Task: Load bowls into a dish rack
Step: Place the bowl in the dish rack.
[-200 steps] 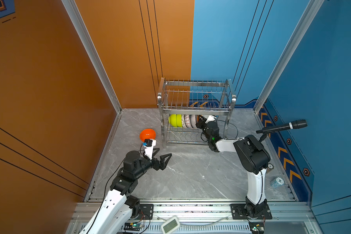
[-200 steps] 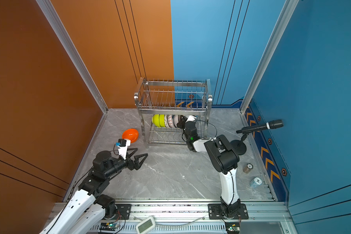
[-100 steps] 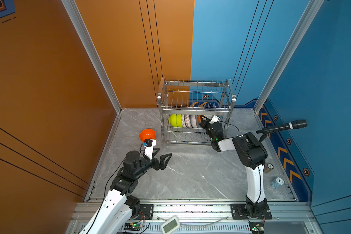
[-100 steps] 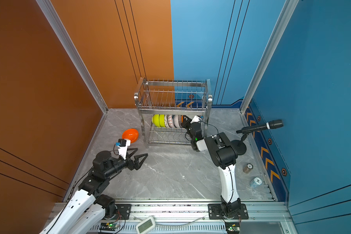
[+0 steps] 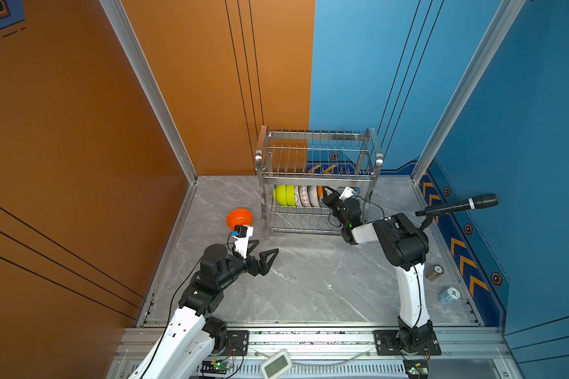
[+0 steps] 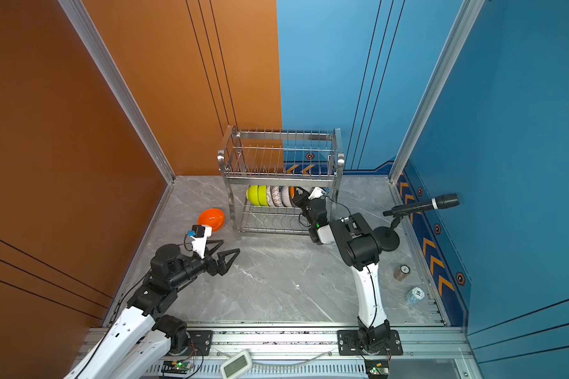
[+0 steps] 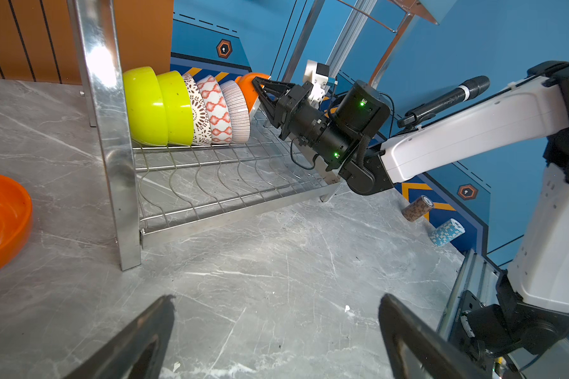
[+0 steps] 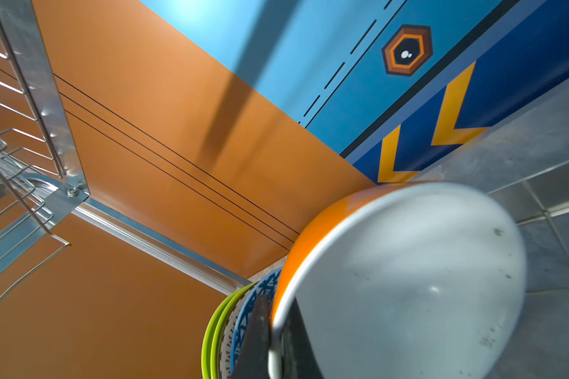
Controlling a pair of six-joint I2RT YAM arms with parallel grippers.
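Nested bowls (image 5: 289,196) stand in the lower tier of the dish rack (image 5: 317,179); a lone bowl (image 5: 239,217) lies left of it.

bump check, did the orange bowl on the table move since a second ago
No: the orange bowl keeps its place beside the dish rack post.

So the left arm (image 5: 191,325) reaches low and forward from its base, wrist roughly level. The left gripper (image 5: 266,246) has its jaws spread wide with nothing between them, which you can see in the left wrist view too (image 7: 275,298). The right arm (image 5: 409,295) rises straight up from its base, folds hard at the elbow and pushes forward. The right gripper (image 5: 326,194) is pinched tight on the rim of a bowl (image 8: 408,279), with one of the fingers (image 8: 255,338) on each side of the rim.
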